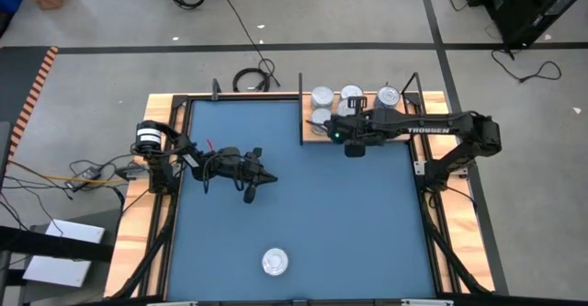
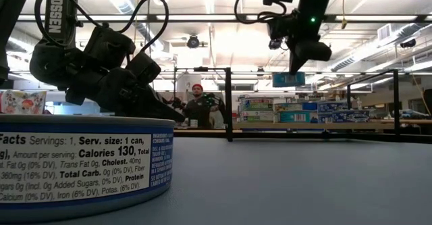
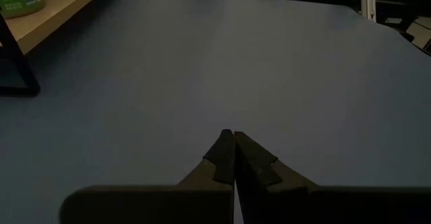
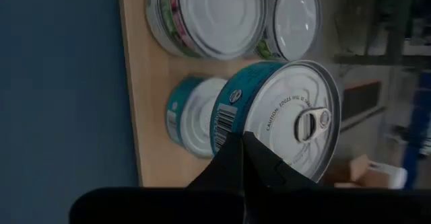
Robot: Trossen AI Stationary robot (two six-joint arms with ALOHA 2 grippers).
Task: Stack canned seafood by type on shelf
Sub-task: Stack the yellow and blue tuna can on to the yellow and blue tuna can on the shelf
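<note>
A robotics lab or workshop, it seems: a framed surface with a blue mat stands on a concrete floor strewn with cables. Beyond it, long ceiling lights, what look like stocked benches, and a person working.

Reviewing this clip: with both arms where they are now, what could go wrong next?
The right end effector, shut, holds a teal tin by its rim above the tins on the shelf; lowering it off-centre could knock those over. One tin lies alone on the blue mat, far from both arms, so the reach is long. The left end effector is also shut and must open before any grasp.
</note>
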